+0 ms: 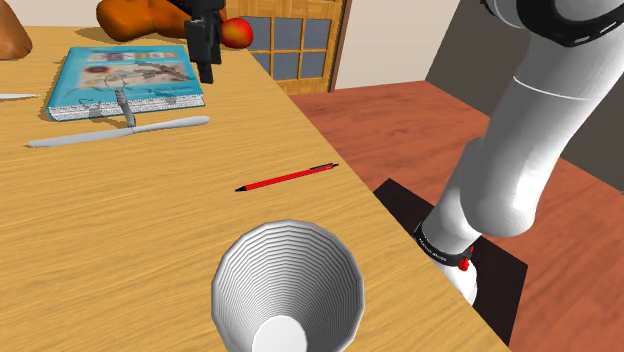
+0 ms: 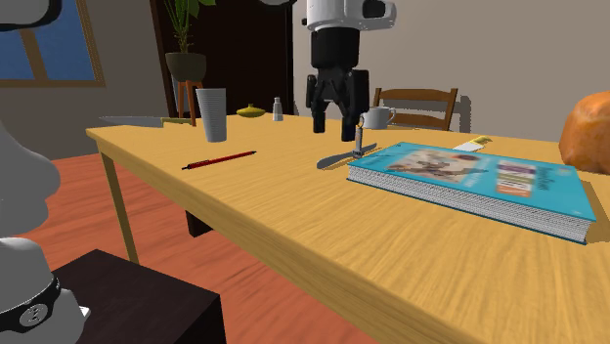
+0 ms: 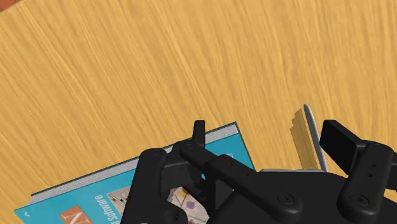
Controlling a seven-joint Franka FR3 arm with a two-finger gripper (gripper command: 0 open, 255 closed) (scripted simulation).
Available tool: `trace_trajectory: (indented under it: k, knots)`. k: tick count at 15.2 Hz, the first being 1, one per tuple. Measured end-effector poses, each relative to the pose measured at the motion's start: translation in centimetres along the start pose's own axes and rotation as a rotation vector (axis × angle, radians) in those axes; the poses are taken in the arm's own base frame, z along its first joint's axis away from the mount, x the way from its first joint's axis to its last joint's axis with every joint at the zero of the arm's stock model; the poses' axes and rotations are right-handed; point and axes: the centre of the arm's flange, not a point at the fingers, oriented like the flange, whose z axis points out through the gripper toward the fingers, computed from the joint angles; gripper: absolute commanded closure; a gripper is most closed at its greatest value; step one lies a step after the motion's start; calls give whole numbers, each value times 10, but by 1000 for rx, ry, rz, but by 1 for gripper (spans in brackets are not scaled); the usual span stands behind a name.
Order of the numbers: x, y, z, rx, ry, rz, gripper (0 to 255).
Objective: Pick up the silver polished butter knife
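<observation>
1. Shoulder view: the end effector [image 1: 207, 55] hangs over the counter [image 1: 120, 240], with nothing in it. The butter knife [image 1: 120, 131] lies flat on the wood, just below and in front of the fingertips, along the near edge of the book [image 1: 125, 82]. The step in hand looks like the final approach. To do it well, the fingers should be turned across the knife's length and lowered until they nearly brush the wood, because the knife is thin and lies low. A polished blade will probably slip, so the narrower handle part seems the safer place to close. The white arm [image 1: 520, 140] rises steeply from its stand and reaches far out over the counter.

2. Second exterior view: the end effector [image 2: 333, 127] points straight down, its two fingers plainly apart. The butter knife [image 2: 337, 159] lies directly beneath the tips, apart from them, and the corner of the book [image 2: 469, 181] is just to one side. The hand is upright, not tilted, so a straight drop should serve.

3. Wrist view: the butter knife [image 3: 312, 137] lies close by one finger of the end effector [image 3: 268, 135], not centred in the gap. The other finger hangs over the edge of the book [image 3: 95, 194]. A small sideways shift away from the book before descending would centre the knife and keep that finger from landing on the cover.
</observation>
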Motion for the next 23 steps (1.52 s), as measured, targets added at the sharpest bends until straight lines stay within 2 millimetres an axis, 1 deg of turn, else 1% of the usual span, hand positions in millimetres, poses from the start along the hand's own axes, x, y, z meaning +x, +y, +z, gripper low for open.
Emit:
trace_trajectory:
  k: [1,3,6,8,10,12,19,20,23]
  knots:
    - [10,-7,1,-2,-4,-35,0]
    - [34,-25,4,-7,-12,-104,0]
    - [65,-55,7,-13,-23,-208,0]
    - [85,-71,10,-17,-30,-277,0]
    - [101,-94,14,-22,-37,-347,0]
    - [107,-103,16,-24,-40,-374,0]
    - [109,-107,50,-25,-41,-383,0]
    - [109,-108,52,-25,-40,-383,255]
    - [109,-108,54,-24,-41,-383,255]
